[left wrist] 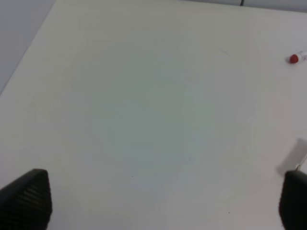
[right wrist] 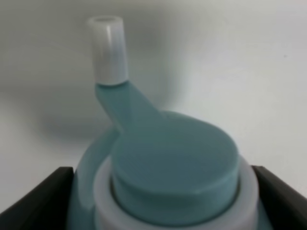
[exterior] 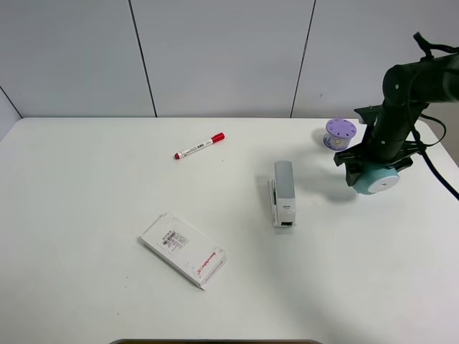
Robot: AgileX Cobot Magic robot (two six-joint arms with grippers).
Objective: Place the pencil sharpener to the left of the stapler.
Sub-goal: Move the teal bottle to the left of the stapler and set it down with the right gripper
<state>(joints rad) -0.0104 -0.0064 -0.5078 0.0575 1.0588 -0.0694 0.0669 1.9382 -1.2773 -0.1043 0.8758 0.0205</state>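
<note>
The teal pencil sharpener (exterior: 378, 179) is at the right of the table, its pale round face turned toward the front. My right gripper (exterior: 376, 170) is shut on it, one black finger on each side. In the right wrist view the sharpener (right wrist: 172, 163) fills the frame, its teal crank ending in a white knob (right wrist: 109, 48), and the black fingers (right wrist: 33, 199) show at both lower corners. The grey and white stapler (exterior: 282, 192) lies to the left of the sharpener, apart from it. My left gripper (left wrist: 158, 196) is open over bare table.
A small purple cylinder (exterior: 339, 132) with a dotted top stands just behind the right gripper. A red-capped marker (exterior: 199, 146) lies at the back middle; its cap (left wrist: 293, 58) shows in the left wrist view. A flat white labelled box (exterior: 183, 249) lies at the front left.
</note>
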